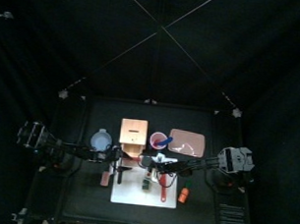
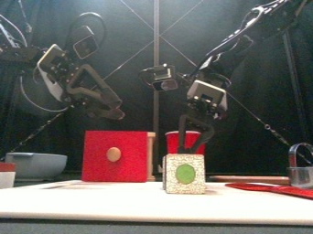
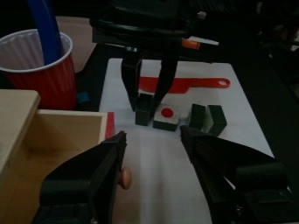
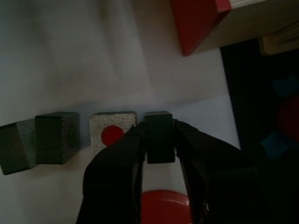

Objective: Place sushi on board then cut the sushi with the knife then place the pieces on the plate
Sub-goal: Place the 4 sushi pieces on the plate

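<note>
Dark green sushi pieces (image 3: 205, 116) are lying in a row on the white cutting board (image 1: 158, 199), near its middle and in front of the wooden box (image 2: 116, 155). The right gripper (image 4: 160, 127) is coming down from above and pinching the end piece (image 4: 159, 150), just beside a piece showing a pale cut face. A red knife (image 3: 187, 85) is lying on the board beyond. The left gripper (image 3: 158, 166) is hovering by the box, jaws spread wide and holding nothing. A red cup (image 3: 35, 66) is holding a blue knife (image 3: 45, 22) beside the box

Bare board (image 3: 158, 166) between wooden box (image 3: 30, 114) and sushi pieces (image 3: 201, 116).
</note>
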Robot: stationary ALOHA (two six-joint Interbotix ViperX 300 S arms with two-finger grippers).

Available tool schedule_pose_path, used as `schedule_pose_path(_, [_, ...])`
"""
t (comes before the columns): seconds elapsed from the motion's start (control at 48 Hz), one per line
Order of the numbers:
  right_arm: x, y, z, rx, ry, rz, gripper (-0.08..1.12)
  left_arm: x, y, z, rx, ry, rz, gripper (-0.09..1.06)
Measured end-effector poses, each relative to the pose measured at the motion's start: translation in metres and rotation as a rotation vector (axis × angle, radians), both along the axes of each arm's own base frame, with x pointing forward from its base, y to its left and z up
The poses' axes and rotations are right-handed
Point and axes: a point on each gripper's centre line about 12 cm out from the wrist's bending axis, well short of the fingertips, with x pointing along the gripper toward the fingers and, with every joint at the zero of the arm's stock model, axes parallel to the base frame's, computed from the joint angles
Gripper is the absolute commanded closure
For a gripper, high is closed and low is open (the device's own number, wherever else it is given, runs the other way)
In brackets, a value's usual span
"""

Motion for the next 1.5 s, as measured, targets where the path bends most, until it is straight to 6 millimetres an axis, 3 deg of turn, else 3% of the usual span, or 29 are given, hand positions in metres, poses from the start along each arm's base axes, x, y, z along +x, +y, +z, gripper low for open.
schedule_pose_path(0.146, [-0.013,-0.006,0.02,-0.026,0.021,-0.032,0.49,0.0,0.0,0.0,-0.001,0.002,0.001,0.08])
schedule_pose_path(0.292, [-0.042,-0.005,0.037,0.013,0.046,-0.1,0.49,0.0,0.0,0.0,-0.001,0.0,0.001,0.08])
schedule_pose_path(0.583, [-0.104,0.004,0.041,0.193,0.074,-0.295,0.49,0.0,0.0,0.0,0.002,0.0,-0.001,0.08])
schedule_pose_path(0.688, [-0.123,-0.007,0.041,0.196,0.05,-0.38,0.49,0.0,0.0,0.0,0.002,0.0,0.0,0.08])
schedule_pose_path(0.833, [-0.146,-0.045,0.043,0.177,-0.03,-0.586,0.49,0.0,0.0,0.0,0.002,0.0,-0.001,0.08])
schedule_pose_path(1.0, [-0.15,-0.089,0.046,0.171,-0.143,-0.786,0.49,0.0,0.0,0.0,0.003,0.0,-0.002,0.08])
schedule_pose_path(1.167, [-0.15,-0.128,0.03,0.187,-0.149,-0.99,0.48,0.0,0.0,-0.001,0.003,0.003,-0.003,0.08])
schedule_pose_path(1.5, [-0.135,-0.15,0.013,0.174,-0.111,-1.051,0.43,0.0,-0.002,0.0,0.005,0.0,-0.009,0.08])
